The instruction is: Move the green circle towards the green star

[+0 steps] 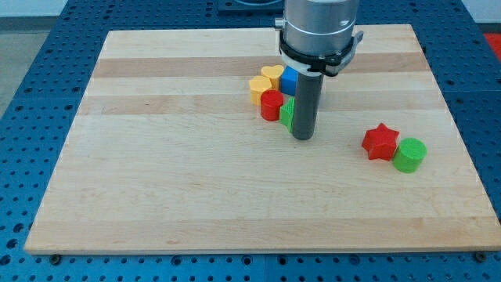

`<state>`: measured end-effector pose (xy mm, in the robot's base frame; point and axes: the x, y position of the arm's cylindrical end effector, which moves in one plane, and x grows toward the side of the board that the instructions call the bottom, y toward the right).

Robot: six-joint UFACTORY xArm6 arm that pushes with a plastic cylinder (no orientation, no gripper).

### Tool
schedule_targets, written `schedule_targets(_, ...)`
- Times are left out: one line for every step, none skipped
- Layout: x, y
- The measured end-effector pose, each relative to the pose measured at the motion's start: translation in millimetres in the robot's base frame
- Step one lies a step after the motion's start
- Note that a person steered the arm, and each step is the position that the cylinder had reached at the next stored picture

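The green circle lies at the view's right on the wooden board, touching the red star on its left. A green block, likely the green star, sits near the board's middle, mostly hidden behind my rod. My tip rests on the board just right of and below that green block, far to the left of the green circle. The rod hangs from the grey arm end.
A cluster stands left of the rod: a red cylinder, an orange-yellow block, a yellow heart and a blue block. The board lies on a blue perforated table.
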<state>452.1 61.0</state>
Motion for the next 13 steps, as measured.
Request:
schedule_targets(0.0,-0.8)
schedule_targets(0.0,-0.8)
schedule_targets(0.0,6.1)
schedule_targets(0.0,26.8)
schedule_targets(0.0,42.2)
schedule_targets(-7.6,50.1)
schedule_targets(-19.9,56.9)
schedule_targets(-20.8,81.0)
schedule_targets(-22.2,99.6)
schedule_targets(-25.6,119.4)
schedule_targets(-24.5,143.2)
schedule_targets(-17.5,157.7)
schedule_targets(1.9,160.3)
